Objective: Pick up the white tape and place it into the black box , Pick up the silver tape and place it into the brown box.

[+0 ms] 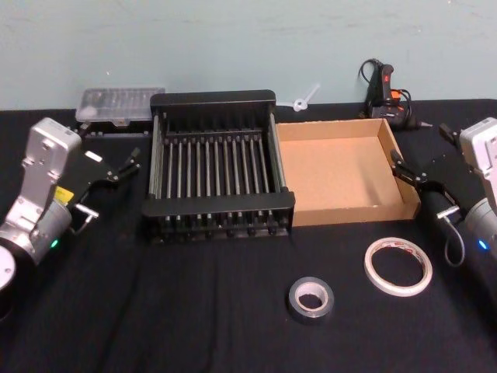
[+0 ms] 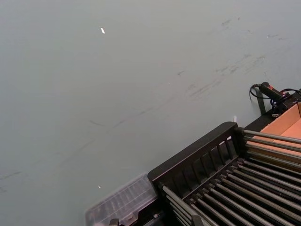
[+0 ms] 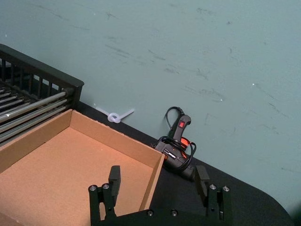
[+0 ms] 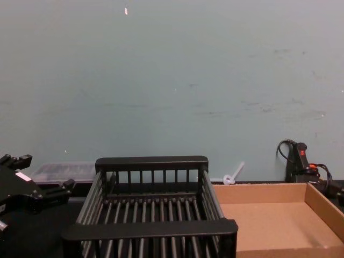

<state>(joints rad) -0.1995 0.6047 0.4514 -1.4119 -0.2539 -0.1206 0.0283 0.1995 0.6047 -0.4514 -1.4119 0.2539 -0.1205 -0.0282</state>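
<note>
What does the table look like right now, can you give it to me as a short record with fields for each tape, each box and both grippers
white tape: flat on the black cloth, near right, in front of the brown box
silver tape: flat on the cloth, left of the white tape, apart from it
black box: centre, nothing inside
brown box: beside the black box on its right, nothing inside
left gripper: left of the black box, fingers open, holding nothing
right gripper: at the brown box's right wall, fingers open, holding nothing
task status: neither tape picked up yet
</note>
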